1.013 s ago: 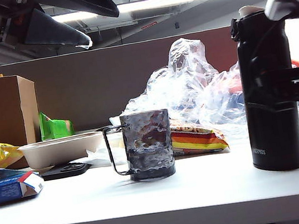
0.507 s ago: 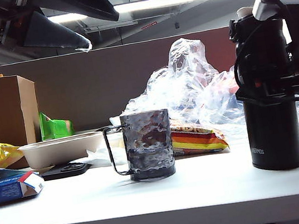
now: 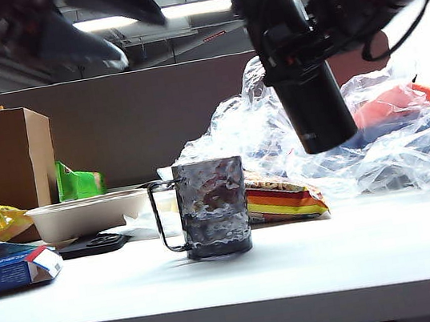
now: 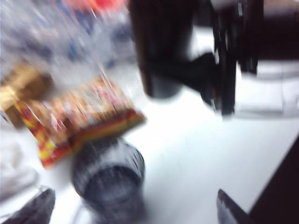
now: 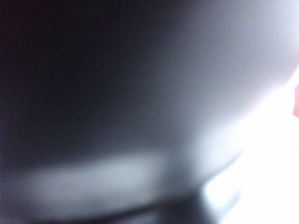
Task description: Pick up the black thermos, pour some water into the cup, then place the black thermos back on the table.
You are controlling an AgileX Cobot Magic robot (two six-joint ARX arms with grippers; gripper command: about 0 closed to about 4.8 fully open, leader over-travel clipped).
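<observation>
Hanging tilted above table (image 3: 312,268): matte black thermos (image 3: 314,106) | right gripper (image 3: 286,41) clamps it | left gripper (image 3: 92,46) high

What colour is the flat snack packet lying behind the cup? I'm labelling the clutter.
The snack packet has red, orange and yellow stripes, clearest in the exterior view, behind the cup.

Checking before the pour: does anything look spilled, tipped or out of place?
No spill shows. The black thermos hangs tilted in the air, held by the right gripper, right of the upright cup. The left gripper hovers open, upper left.
</observation>
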